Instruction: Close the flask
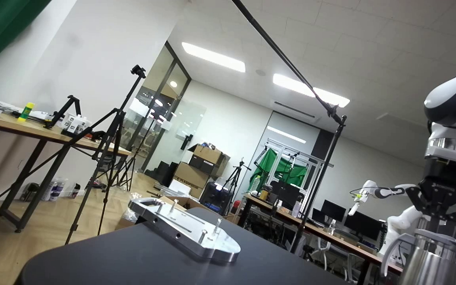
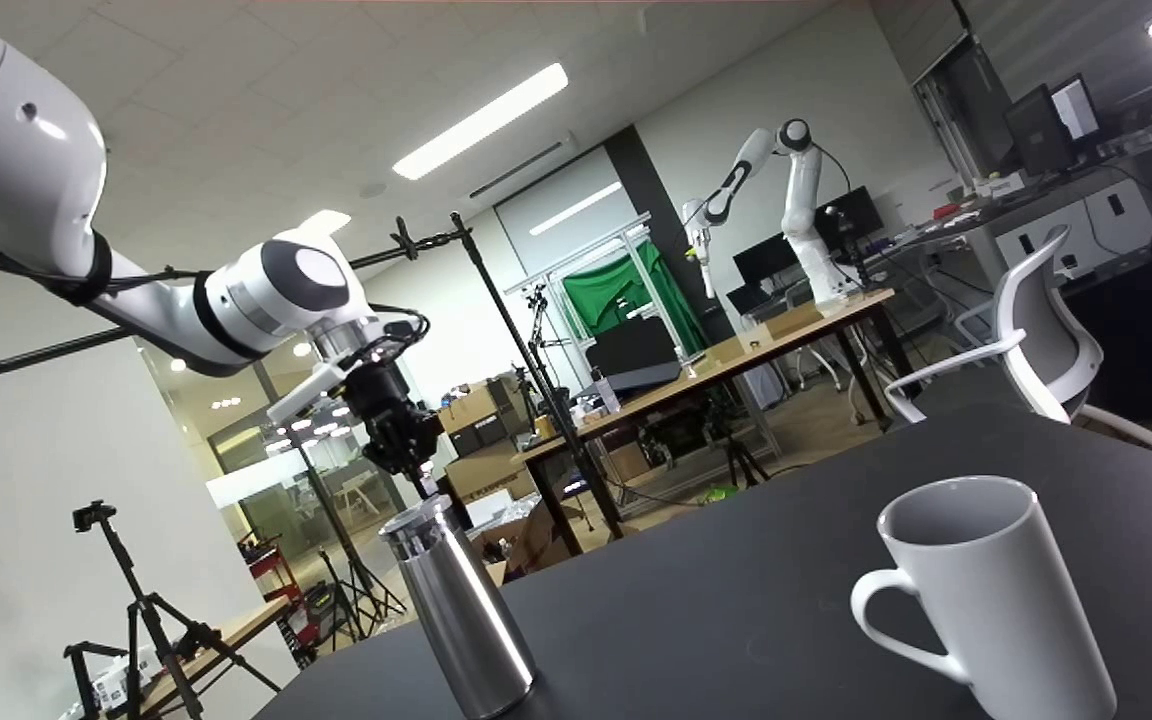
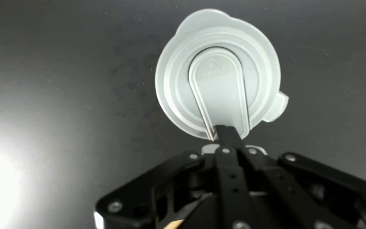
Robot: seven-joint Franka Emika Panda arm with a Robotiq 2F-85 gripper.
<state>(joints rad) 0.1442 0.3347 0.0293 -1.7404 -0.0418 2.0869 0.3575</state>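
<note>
1. The flask [image 2: 461, 605] is shiny silver metal, a smooth cylinder narrowing slightly toward its rim, streaked lengthwise with reflections; it stands upright on the bench [image 2: 696, 610], directly beneath the fingers [image 3: 229, 136].
2. Across the flask's mouth lies a pale, cloudy-looking lid [image 3: 176, 82], round and ridged in rings, with a bulge and a small tab at its edge; a long, round-ended flap [image 3: 221, 92] with faint embossed marks fills its middle.
3. The fingers are drawn together, gripping nothing that shows; in the wrist view their tips overlap the edge of the lid, though I cannot tell whether they touch it.
4. In an exterior view the flask shows its curved handle [image 1: 391, 250]; a flat silvery plate [image 1: 196, 229] with short upright pegs [image 1: 217, 226] lies well apart from it.
5. In an exterior view a plain white mug [image 2: 1021, 610] stands well apart from the flask; in the wrist view the lid hides the flask's body.
6. The bench is dark, finely speckled, with bright glare; behind the flask are a white robot arm [image 2: 806, 215], cardboard boxes [image 1: 192, 178] and green cloth [image 1: 267, 162].
</note>
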